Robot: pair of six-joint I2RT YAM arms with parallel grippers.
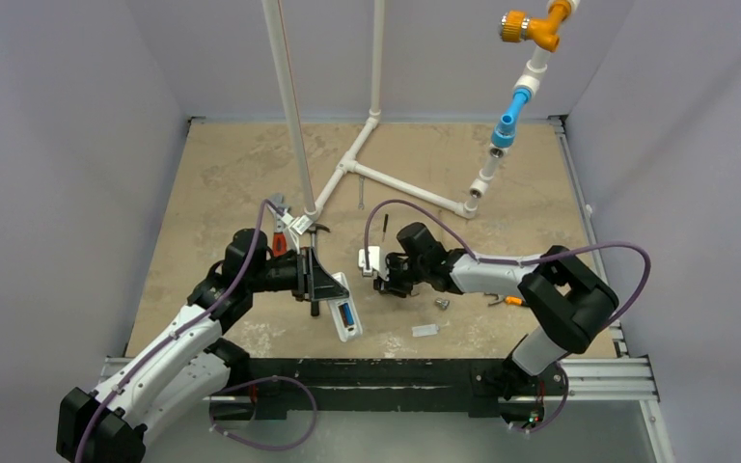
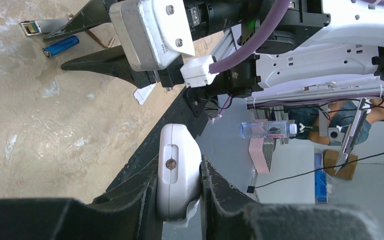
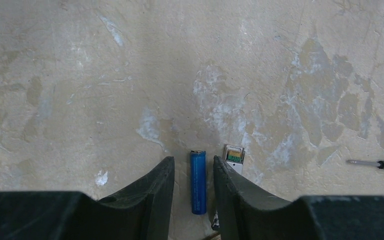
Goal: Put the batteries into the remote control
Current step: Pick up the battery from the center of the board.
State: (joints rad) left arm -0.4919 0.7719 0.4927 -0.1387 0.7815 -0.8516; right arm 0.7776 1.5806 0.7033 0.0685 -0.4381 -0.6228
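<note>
Clamping left gripper: jaws pressed tight against both long sides of the remote control, seen end-on from the wrist camera.
Remote control: from overhead it juts out of the left gripper toward the table's near edge, between the two arms, with its open battery recess facing up.
Loaded battery: one blue cell lies in that recess.
Right gripper: low over the loose battery, jaws partly open, with one of its fingers on either side. A sliver of table shows on each flank, so nothing is gripped.
Loose battery: the second blue cell lies flat on the tan table, lengthwise in the gap between the right gripper's fingers.
Metal connector piece: small and silvery with gold contacts, just beside the loose battery's far end, outside the right-hand finger.
Screwdriver: a thin rod lying well apart, at the edge of the right wrist view.
Cover piece: small, flat and grey-white, on the table to the right of the remote control.
Silver cylinder: stubby, near the cover piece.
White pipe frame: stands on the far half of the table.
</note>
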